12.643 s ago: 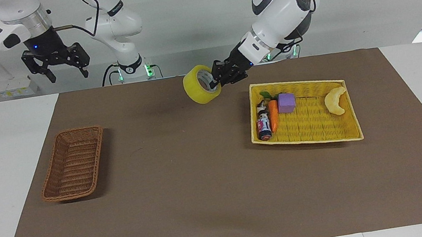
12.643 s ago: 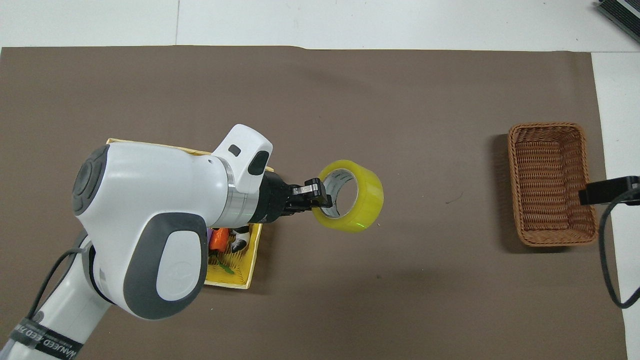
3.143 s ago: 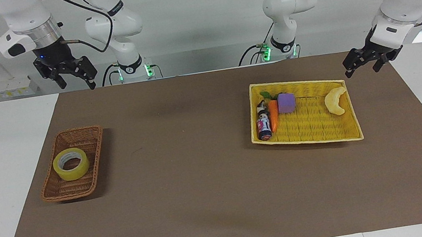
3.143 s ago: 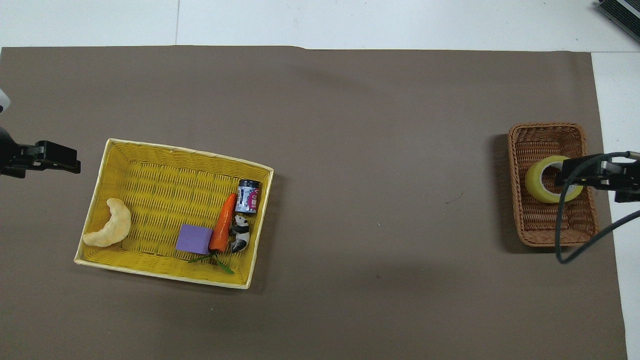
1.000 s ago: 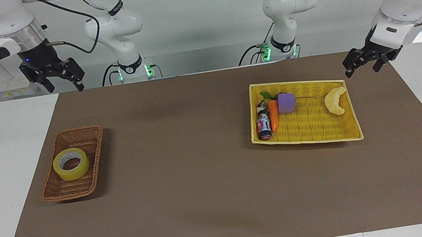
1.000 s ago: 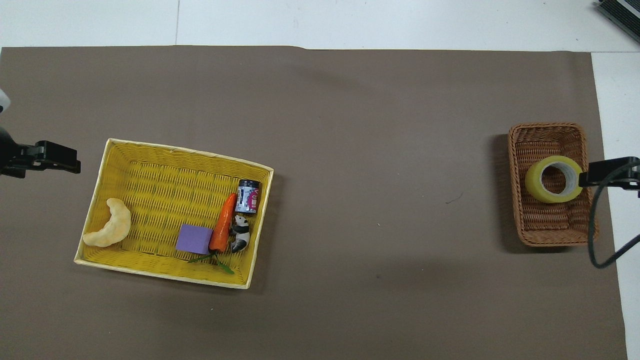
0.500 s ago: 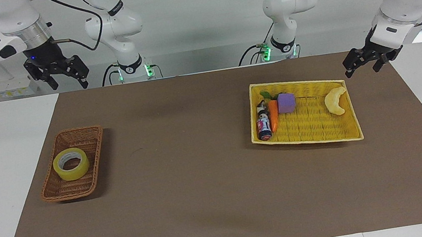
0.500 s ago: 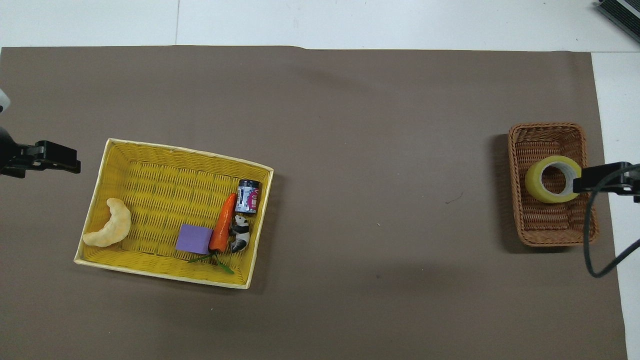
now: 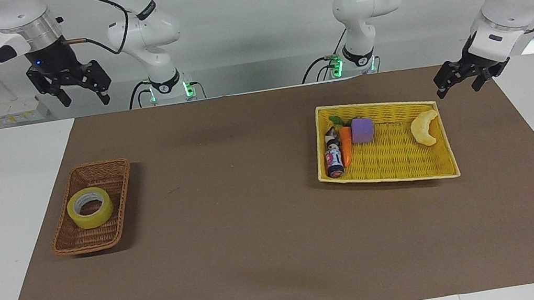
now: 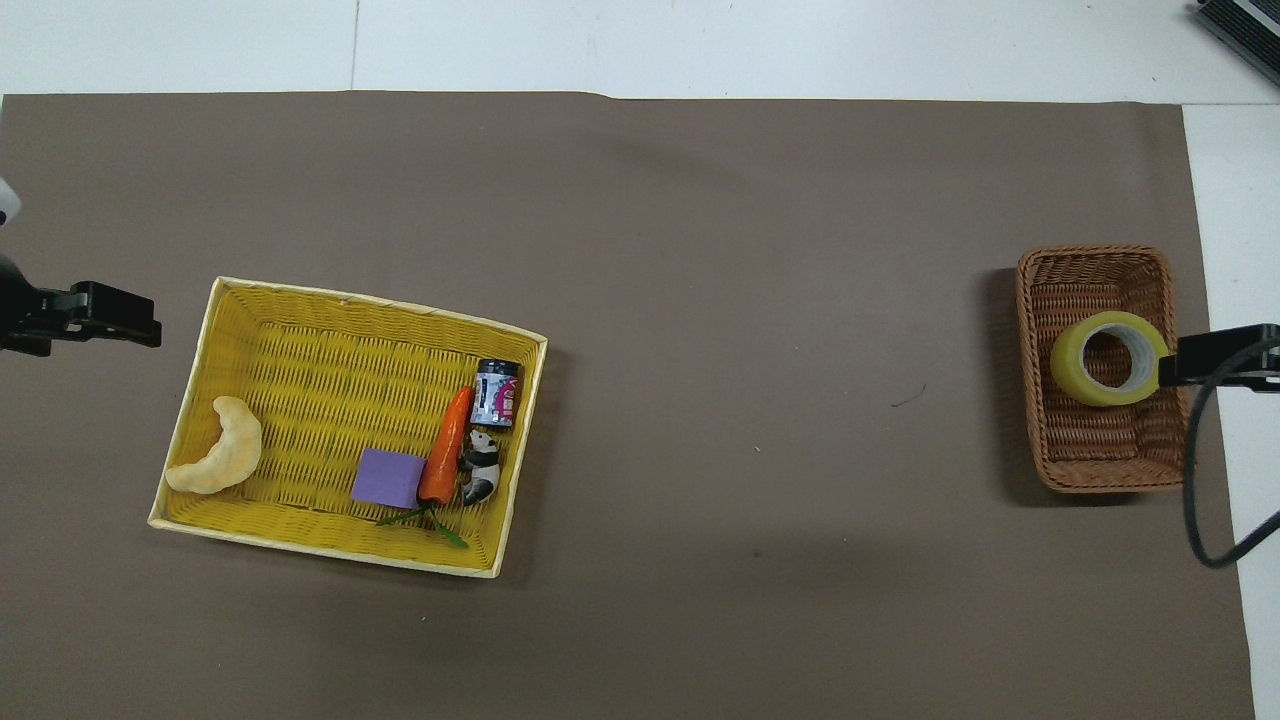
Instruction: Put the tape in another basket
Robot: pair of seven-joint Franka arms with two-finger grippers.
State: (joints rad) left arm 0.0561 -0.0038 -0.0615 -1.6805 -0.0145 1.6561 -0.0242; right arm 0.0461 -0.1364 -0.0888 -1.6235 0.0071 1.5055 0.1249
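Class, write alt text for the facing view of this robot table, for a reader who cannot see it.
A roll of yellow tape lies flat in a brown wicker basket toward the right arm's end of the table. A yellow basket toward the left arm's end holds small toys. The open right gripper and left gripper hang raised, holding nothing.

Right tool [image 9: 77,98] raised high, fingers spread, left tool [image 9: 459,81] raised, seemingly open, both empty
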